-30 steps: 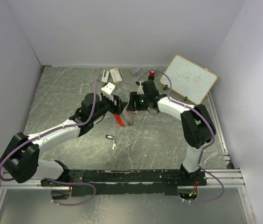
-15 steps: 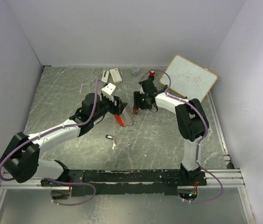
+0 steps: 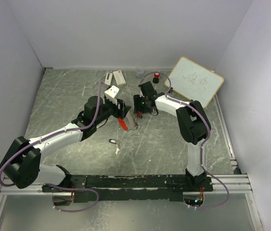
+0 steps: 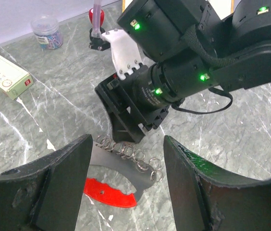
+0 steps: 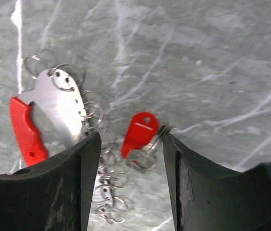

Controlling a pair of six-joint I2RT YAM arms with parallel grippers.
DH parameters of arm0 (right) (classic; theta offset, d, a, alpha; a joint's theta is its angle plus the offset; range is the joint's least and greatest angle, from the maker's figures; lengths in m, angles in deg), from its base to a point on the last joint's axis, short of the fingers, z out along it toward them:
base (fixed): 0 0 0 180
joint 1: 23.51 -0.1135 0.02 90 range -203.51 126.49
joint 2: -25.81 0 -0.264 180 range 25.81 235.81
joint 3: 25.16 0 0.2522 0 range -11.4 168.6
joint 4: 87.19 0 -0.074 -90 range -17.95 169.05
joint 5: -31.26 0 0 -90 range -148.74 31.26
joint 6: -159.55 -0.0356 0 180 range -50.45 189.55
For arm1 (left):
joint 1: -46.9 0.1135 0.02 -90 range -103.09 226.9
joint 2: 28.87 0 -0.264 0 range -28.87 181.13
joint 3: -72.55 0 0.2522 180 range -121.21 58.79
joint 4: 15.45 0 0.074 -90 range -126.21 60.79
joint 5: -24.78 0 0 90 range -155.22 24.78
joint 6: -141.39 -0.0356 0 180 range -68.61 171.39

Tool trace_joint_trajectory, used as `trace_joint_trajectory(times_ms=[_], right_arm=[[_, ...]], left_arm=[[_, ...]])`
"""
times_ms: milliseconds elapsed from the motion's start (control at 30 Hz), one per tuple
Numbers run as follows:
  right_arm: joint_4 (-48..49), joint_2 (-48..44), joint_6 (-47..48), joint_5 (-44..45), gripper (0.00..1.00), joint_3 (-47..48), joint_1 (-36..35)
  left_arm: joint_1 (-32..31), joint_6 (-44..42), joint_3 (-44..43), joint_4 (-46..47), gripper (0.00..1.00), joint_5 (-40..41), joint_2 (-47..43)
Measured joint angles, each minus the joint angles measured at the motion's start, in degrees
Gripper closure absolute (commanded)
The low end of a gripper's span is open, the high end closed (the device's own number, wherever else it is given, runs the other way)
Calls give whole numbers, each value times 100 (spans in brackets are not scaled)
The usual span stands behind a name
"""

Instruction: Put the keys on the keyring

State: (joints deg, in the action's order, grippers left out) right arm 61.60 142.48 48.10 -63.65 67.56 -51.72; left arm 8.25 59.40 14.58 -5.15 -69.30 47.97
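The right gripper (image 5: 130, 142) is held apart over the red key (image 5: 139, 131), just beside the keyring (image 5: 54, 106); the left gripper (image 4: 127, 154) is open well above the table; the black key (image 3: 112, 141) is seen apart from it

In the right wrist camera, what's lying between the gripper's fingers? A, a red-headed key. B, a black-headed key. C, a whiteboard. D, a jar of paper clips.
A: the right wrist view shows the red-headed key on the table in the gap between the open fingers of the right gripper, next to the keyring.
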Motion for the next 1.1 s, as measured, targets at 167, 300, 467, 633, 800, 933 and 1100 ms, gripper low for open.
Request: trace_joint_trajectory(times_ms=[167, 300, 467, 633, 800, 933, 1100], right_arm=[[2, 2, -94, 4, 46, -7, -282], [-74, 44, -87, 293, 48, 59, -413], [-219, 83, -79, 673, 52, 142, -498], [-260, 105, -44, 962, 80, 153, -468], [-269, 142, -50, 951, 99, 188, -361], [-254, 140, -63, 938, 100, 190, -328], [-190, 87, -66, 986, 100, 122, -330]], left_arm=[[11, 0, 0, 0, 29, 0, 0], [20, 0, 0, 0, 29, 0, -2], [20, -2, 2, -4, 29, 2, -13], [20, -2, 2, -4, 29, 2, -52], [22, -7, 2, -33, 29, 2, -55], [22, -9, 2, -37, 29, 2, -55], [31, -9, 0, -37, 29, 0, -46]])
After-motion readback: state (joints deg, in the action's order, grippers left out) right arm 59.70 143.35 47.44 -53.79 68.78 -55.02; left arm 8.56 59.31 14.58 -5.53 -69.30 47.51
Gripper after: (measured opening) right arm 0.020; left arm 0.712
